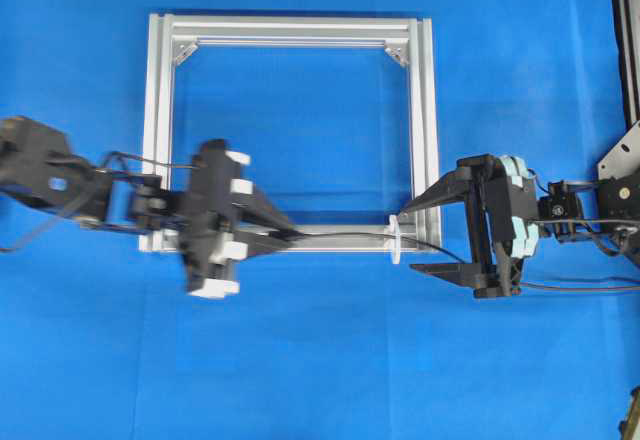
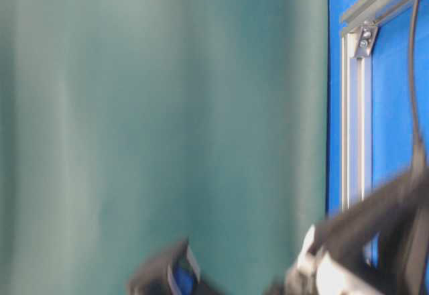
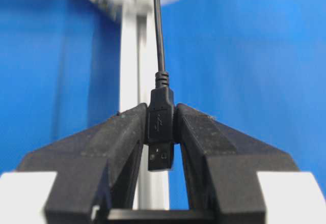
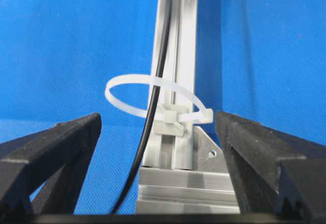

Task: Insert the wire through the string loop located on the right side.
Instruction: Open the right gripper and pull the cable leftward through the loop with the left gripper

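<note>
Blue counter carries a square silver frame. Along the frame's near rail lies the wire, its long axis parallel to the rail, threaded through the white string loop at the frame's right corner. The left gripper pinches the wire's plug, black tip pointing back toward the wrist. The right gripper stands with jaws wide apart, holding nothing, flanking the loop.

Both arms are black, with thin black cables along them. The left gripper carries white blocks; the right gripper has pale teal parts.
</note>
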{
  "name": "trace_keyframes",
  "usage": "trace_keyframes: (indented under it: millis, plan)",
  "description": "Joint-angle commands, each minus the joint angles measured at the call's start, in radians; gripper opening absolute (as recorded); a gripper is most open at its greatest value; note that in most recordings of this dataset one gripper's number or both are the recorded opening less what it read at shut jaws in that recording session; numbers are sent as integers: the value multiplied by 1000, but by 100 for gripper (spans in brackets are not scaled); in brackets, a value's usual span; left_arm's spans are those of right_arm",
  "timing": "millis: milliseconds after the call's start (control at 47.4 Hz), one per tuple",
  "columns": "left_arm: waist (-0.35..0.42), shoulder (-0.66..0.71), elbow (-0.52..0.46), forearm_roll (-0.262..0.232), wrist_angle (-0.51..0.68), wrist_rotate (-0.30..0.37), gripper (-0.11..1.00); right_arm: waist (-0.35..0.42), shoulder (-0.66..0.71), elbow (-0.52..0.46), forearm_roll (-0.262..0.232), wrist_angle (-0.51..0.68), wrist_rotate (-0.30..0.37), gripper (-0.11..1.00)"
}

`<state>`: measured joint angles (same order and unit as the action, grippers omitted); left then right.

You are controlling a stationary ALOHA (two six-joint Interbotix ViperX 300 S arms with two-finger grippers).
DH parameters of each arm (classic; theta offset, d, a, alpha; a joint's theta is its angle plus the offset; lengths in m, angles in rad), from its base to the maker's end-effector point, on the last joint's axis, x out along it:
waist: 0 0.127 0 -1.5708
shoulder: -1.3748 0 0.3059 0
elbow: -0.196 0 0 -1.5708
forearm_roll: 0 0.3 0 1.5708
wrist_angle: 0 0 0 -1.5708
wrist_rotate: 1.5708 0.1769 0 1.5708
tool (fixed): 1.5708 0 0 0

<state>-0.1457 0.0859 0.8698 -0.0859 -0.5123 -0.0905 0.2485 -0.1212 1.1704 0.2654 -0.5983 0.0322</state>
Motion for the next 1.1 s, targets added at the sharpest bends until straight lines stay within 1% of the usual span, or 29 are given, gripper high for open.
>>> trace_keyframes:
  millis: [0,148,401,485,675,802,1034,1076]
  plan:
    - [-2,-92,84,3,-29,-9,17,0,-8,-15,0,-3,-2,91]
    - [-8,-195,213,3,-55,-9,17,0,-8,-20,0,-2,-2,91]
    - [-25,-327,382,3,-57,-9,17,2,-11,-25,0,0,-2,91]
    - [-25,-370,420,3,-57,-6,17,0,-15,-26,0,2,-2,91]
    - [-25,-420,457,3,-31,0,17,0,-21,-26,0,3,-2,91]
    - [-25,-414,449,3,-3,0,17,0,-21,-28,0,3,-2,91]
    - [-25,-403,442,3,9,3,18,0,-21,-32,0,2,0,91]
    - [-25,-407,445,3,11,-6,19,2,-21,-31,0,3,2,91]
